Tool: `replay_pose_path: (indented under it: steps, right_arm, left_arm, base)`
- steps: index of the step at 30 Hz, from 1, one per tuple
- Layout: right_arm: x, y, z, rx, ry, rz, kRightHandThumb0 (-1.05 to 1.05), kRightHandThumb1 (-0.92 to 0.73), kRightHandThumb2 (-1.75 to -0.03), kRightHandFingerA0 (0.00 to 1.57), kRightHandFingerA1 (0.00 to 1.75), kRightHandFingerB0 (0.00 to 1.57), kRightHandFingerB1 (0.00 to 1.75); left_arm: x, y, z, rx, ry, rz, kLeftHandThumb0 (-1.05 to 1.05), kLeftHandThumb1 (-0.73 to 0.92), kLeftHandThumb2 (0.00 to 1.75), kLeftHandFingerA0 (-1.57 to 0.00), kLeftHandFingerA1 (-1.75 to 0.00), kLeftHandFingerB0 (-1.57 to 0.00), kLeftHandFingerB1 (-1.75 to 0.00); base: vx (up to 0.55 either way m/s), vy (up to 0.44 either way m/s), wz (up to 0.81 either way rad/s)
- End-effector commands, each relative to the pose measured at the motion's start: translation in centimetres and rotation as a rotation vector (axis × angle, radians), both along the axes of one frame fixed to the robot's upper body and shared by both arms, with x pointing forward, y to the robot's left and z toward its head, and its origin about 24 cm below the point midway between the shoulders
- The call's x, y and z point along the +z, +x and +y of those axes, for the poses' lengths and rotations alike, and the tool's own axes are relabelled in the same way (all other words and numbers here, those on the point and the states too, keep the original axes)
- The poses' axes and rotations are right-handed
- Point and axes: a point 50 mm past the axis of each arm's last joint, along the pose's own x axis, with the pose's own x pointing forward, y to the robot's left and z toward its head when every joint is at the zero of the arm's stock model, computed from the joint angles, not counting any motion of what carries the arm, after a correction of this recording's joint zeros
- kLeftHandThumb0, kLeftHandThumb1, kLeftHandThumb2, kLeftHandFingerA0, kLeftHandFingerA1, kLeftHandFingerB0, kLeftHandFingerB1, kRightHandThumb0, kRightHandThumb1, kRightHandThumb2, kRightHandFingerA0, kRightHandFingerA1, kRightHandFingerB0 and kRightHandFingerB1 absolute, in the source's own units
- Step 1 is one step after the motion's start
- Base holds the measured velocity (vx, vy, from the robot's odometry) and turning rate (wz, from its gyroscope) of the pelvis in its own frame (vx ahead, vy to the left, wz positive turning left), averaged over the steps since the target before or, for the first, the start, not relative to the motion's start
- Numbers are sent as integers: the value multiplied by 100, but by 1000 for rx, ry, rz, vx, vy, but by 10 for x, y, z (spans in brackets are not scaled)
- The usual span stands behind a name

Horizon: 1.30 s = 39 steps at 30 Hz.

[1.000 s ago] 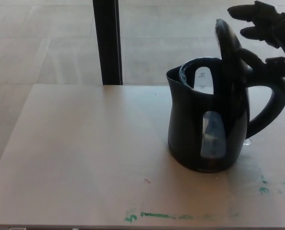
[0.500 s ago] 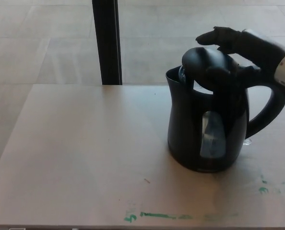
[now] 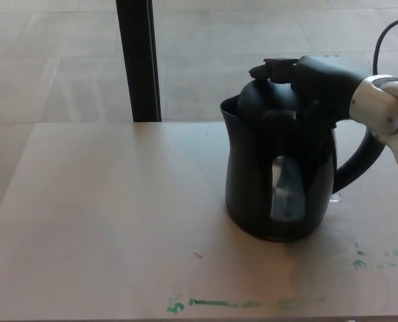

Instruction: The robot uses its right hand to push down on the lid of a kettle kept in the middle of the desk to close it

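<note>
1 black kettle [image 3: 279, 181] stands right of centre on the pale tabletop [image 3: 112, 201]. Its lid [image 3: 269, 99], upright 1 second ago, now lies nearly flat, with the right robot hand [image 3: 313, 77] pressing on it, fingers flattened, gripping nothing. Closing looks almost done.

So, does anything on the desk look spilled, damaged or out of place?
Only green marker-like smears along the desk's near edge, and a few more at right. The kettle stands upright under the right hand; nothing is spilled.
</note>
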Motion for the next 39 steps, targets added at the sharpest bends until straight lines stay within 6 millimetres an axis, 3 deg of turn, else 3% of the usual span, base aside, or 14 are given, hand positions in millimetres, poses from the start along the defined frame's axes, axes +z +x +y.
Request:
replay_pose_path:
  steps: [1, 4, 9, 14, 15, 22, 23, 24, 25, 26, 35, 36, 38, 39]
  right_arm:
    - [-94, -19, 14, 42, -233, 228, -90, -84, -66, 23, 45, 25, 31]
    - [-111, -23, 8, 14, -291, 268, -90, -86, -67, 20, 44, 22, 32]
    - [-142, -33, -9, -30, -318, 364, -90, -86, -66, 17, 48, 21, 33]
    - [-102, -16, -14, -57, -277, 268, -88, -87, -67, 19, 42, 20, 29]
    - [-99, -15, -14, -59, -265, 257, -86, -86, -67, 22, 42, 22, 30]
    - [-25, 2, -24, -110, -30, 168, -80, -81, -65, 21, 42, 22, 30]
    - [-15, 4, -26, -134, 10, 181, -83, -83, -66, 18, 41, 19, 31]
    - [-8, 6, -27, -152, 68, 198, -87, -82, -65, 14, 39, 17, 31]
    - [4, 7, -29, -130, 125, 192, -39, -39, -104, 1, 52, 0, 49]
    - [14, 7, -32, -119, 147, 182, -90, -67, -112, 0, 43, 3, 30]
    - [60, -8, -68, -85, 264, 157, -105, -84, -129, 0, 18, 0, 3]
    - [62, -10, -73, -87, 277, 159, -103, -92, -93, 0, 0, 0, 0]
    - [64, -15, -82, -96, 276, 155, -104, -92, -94, 0, 0, 0, 0]
    - [66, -19, -89, -111, 271, 142, -103, -92, -93, 0, 0, 0, 0]
  left_arm:
    - [7, 0, 8, 35, 13, -14, -68, 55, 90, -48, -62, -34, -50]
    - [7, 3, 8, 6, 33, -17, -63, 67, 60, -56, -54, -40, -38]
    - [7, 4, 8, 10, 35, -8, -66, 53, 89, -51, -62, -33, -49]
    - [8, 5, 8, -8, 42, -8, -71, 56, 90, -46, -58, -31, -48]
    - [7, 4, 8, 5, 40, -6, -66, 66, 60, -56, -49, -42, -36]
    - [6, 0, 6, -6, 21, -7, -69, 54, 90, -47, -60, -29, -49]
    - [5, 0, 6, -7, 23, -6, -66, 67, 60, -51, -48, -34, -36]
    - [6, 0, 7, 4, 22, -10, -67, 53, 90, -46, -60, -26, -48]
    - [6, -1, 7, 5, 22, -10, -68, 53, 91, -48, -61, -27, -48]
    - [6, -1, 7, 18, 23, -6, -65, 52, 89, -50, -62, -34, -51]
    - [5, -8, 8, 24, 20, 11, -64, 66, 60, -55, -54, -37, -36]
    - [5, -7, 7, 3, 27, 16, -66, 54, 90, -49, -62, -31, -49]
    - [4, -9, 7, -1, 23, 17, -65, 68, 61, -53, -51, -36, -35]
    - [4, -9, 7, -6, 22, 20, -70, 56, 91, -46, -59, -29, -48]
  base:
    - [0, 0, 0]
    - [0, 0, 0]
    - [0, 0, 0]
    - [0, 0, 0]
    - [0, 0, 0]
    - [0, 0, 0]
    - [0, 0, 0]
    - [0, 0, 0]
    - [0, 0, 0]
    - [0, 0, 0]
    - [0, 0, 0]
    - [0, 0, 0]
    - [0, 0, 0]
    - [0, 0, 0]
